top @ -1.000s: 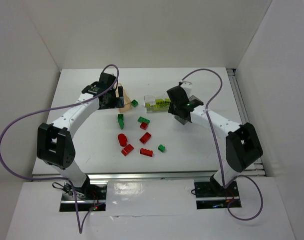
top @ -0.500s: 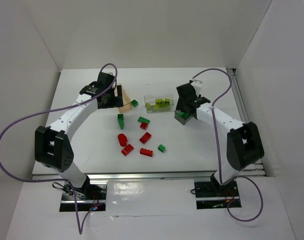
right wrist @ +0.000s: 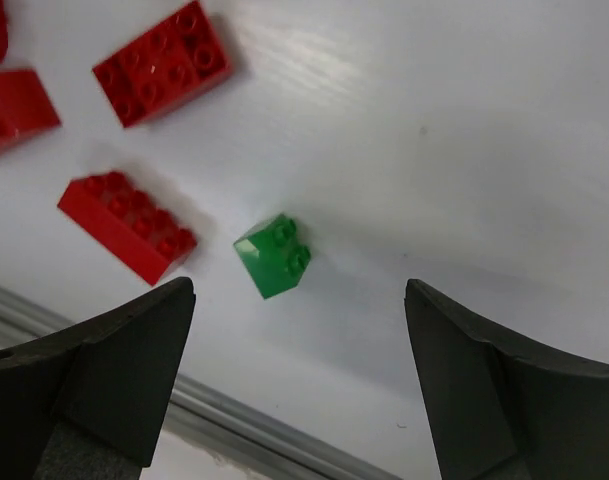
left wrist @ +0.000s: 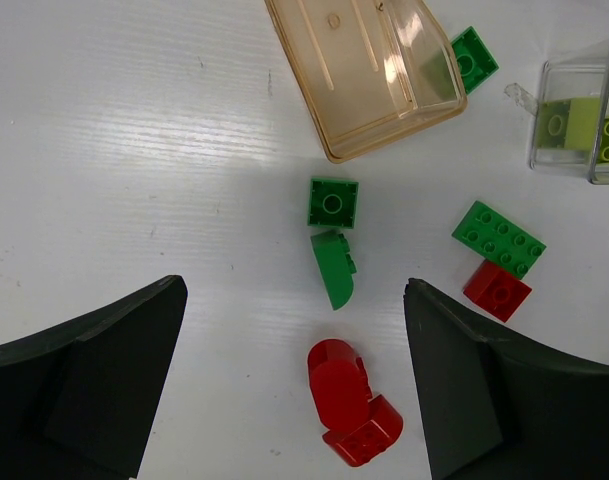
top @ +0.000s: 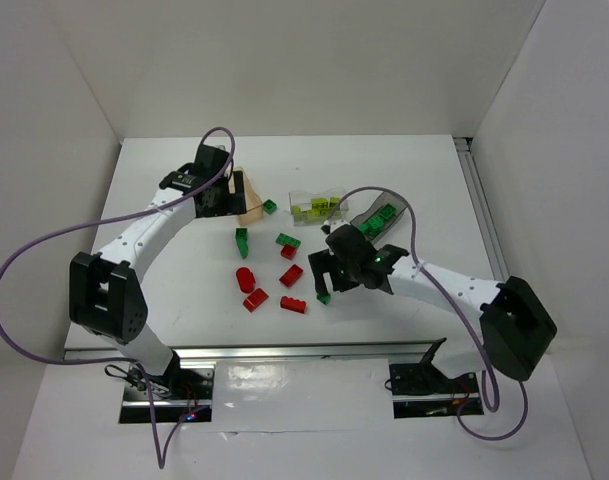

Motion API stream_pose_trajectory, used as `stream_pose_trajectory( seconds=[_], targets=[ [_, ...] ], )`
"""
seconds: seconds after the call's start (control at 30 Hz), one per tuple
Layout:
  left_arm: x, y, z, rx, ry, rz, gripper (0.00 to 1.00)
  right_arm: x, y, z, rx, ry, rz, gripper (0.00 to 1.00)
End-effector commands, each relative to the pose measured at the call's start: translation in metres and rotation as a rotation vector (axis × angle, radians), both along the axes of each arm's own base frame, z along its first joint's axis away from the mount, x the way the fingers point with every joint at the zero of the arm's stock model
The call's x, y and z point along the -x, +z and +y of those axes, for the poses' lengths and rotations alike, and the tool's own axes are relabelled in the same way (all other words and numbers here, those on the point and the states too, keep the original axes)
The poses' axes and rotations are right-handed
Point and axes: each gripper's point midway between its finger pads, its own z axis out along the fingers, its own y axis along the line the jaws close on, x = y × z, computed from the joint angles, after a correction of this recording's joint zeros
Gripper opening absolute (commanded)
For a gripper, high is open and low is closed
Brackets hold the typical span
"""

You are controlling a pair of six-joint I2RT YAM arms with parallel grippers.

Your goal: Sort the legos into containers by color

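Legos lie scattered mid-table: a small green sloped brick (right wrist: 274, 257) (top: 324, 297), red bricks (right wrist: 127, 227) (right wrist: 162, 62), a rounded red piece (left wrist: 349, 400), and green bricks (left wrist: 333, 202) (left wrist: 498, 238). My right gripper (right wrist: 299, 300) (top: 329, 280) hangs open just above the small green brick, holding nothing. My left gripper (left wrist: 292, 330) (top: 239, 193) is open and empty, high over the peach container (left wrist: 369, 75) (top: 249, 208). The clear container (top: 317, 208) holds yellow-green bricks. Green bricks lie in the smoky grey container (top: 379, 220).
One green brick (left wrist: 472, 60) rests against the peach container's right side. A metal rail (right wrist: 234, 440) runs along the table's near edge, close below the right gripper. White walls enclose the table on three sides.
My right arm swung from the grey container forward and left to the small green brick, and its jaws opened wide. The left arm stayed put.
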Motion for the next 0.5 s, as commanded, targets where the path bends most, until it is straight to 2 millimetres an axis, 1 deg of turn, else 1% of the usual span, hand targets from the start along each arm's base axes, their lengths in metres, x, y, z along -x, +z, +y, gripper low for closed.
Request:
stream_pose_trajectory(
  seconds=[0.0,0.03,0.07,0.1,0.17,0.2,0.23,0.27,0.3,0.33,0.37,0.4,0.47],
  targets=[
    [0.001,0.009,-0.003,0.023,0.008,-0.024,0.99,0.02,-0.008,0.022,-0.028,0.206,0.069,0.93],
    [0.001,0.009,-0.003,0.023,0.008,-0.024,0.99,0.027,-0.015,0.022,-0.003,0.23,0.088,0.93],
    [0.001,0.009,-0.003,0.023,0.008,-0.024,0.99,0.022,-0.016,0.021,0.013,0.217,0.078,0.91],
    [0.001,0.009,-0.003,0.023,0.008,-0.024,0.99,0.024,-0.019,0.022,0.029,0.223,0.079,0.89],
    [0.001,0.009,-0.003,0.023,0.008,-0.024,0.99,0.019,-0.019,0.028,0.014,0.223,0.06,0.85],
    [0.001,0.009,-0.003,0.023,0.008,-0.024,0.99,0.017,-0.021,0.029,0.017,0.231,0.057,0.81],
    [0.001,0.009,-0.003,0.023,0.008,-0.024,0.99,0.018,-0.027,0.028,0.029,0.23,0.071,0.79],
    [0.001,0.009,-0.003,0.023,0.008,-0.024,0.99,0.015,-0.026,0.033,0.019,0.236,0.07,0.79],
    [0.001,0.009,-0.003,0.023,0.008,-0.024,0.99,0.014,-0.029,0.034,0.03,0.243,0.075,0.78],
    [0.001,0.009,-0.003,0.023,0.008,-0.024,0.99,0.016,-0.031,0.039,0.023,0.257,0.078,0.76],
    [0.003,0.006,-0.002,0.02,0.008,-0.016,0.99,0.014,-0.03,0.041,0.014,0.258,0.068,0.75],
    [0.003,0.006,-0.002,0.02,0.008,-0.016,0.99,0.014,-0.033,0.041,0.022,0.258,0.077,0.7],
    [0.003,0.006,-0.002,0.02,0.008,-0.016,0.99,0.01,-0.036,0.04,0.029,0.237,0.067,0.63]
  ],
)
